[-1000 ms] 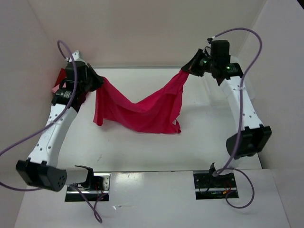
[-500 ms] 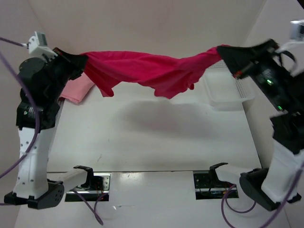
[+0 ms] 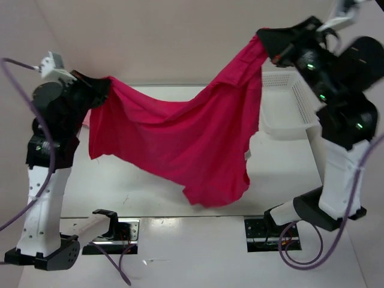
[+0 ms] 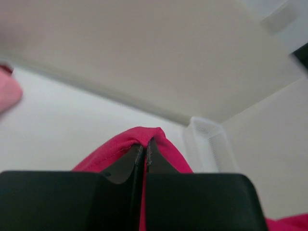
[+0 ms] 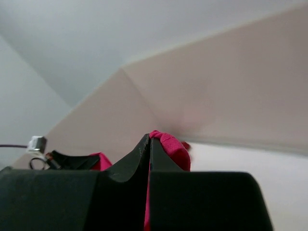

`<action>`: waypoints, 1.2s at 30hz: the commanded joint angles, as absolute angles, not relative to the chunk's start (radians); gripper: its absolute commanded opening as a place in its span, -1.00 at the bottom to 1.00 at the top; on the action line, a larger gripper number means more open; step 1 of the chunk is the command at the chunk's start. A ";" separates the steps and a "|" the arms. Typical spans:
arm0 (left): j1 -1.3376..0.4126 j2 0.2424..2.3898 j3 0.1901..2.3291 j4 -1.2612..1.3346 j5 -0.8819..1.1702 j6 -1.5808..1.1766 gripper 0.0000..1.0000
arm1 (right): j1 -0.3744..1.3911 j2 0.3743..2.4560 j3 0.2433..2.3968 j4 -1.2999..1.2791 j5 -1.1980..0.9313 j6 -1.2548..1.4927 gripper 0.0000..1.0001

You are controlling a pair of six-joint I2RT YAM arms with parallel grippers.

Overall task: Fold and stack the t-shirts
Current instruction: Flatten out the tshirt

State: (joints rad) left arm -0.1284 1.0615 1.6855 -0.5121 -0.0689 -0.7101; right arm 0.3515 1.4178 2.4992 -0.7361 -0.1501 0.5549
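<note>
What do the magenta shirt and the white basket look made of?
Magenta shirt: soft matte cloth; it sags and creases as it hangs. Knit or woven, can't tell. White basket: likely rigid plastic with a smooth finish; its thin perforated mesh walls keep their shape.

The magenta-pink t-shirt [image 3: 180, 144] hangs spread in the air, lifted by two upper corners, the right corner higher than the left. Its creased body sags towards the near side. The light pink t-shirt [image 4: 7, 89] shows only as a blurred edge at the far left.
</note>
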 commanded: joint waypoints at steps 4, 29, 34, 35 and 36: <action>-0.117 1.161 1.323 -0.376 0.006 -0.752 -0.99 | 0.289 1.604 2.263 -0.634 -0.156 0.491 -1.00; 0.123 1.520 1.197 -0.184 0.189 -0.701 0.67 | 0.284 1.756 1.670 -0.476 -0.130 0.625 -0.15; 0.111 1.338 0.894 -0.281 0.294 -0.724 -0.19 | 0.394 1.493 1.263 -0.462 -0.126 0.661 -0.48; 0.069 1.274 0.852 -0.281 0.332 -0.742 -0.19 | 0.422 1.461 1.211 -0.436 -0.152 0.678 -0.48; 0.040 1.237 0.807 -0.291 0.406 -0.793 -0.19 | 0.432 1.428 1.162 -0.420 -0.208 0.727 -0.48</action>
State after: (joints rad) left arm 0.1017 1.3235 0.8974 -0.2604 0.2428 -0.7273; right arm 0.4255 1.4876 1.2766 -0.5076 -0.1654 0.6449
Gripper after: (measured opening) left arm 0.409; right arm 0.261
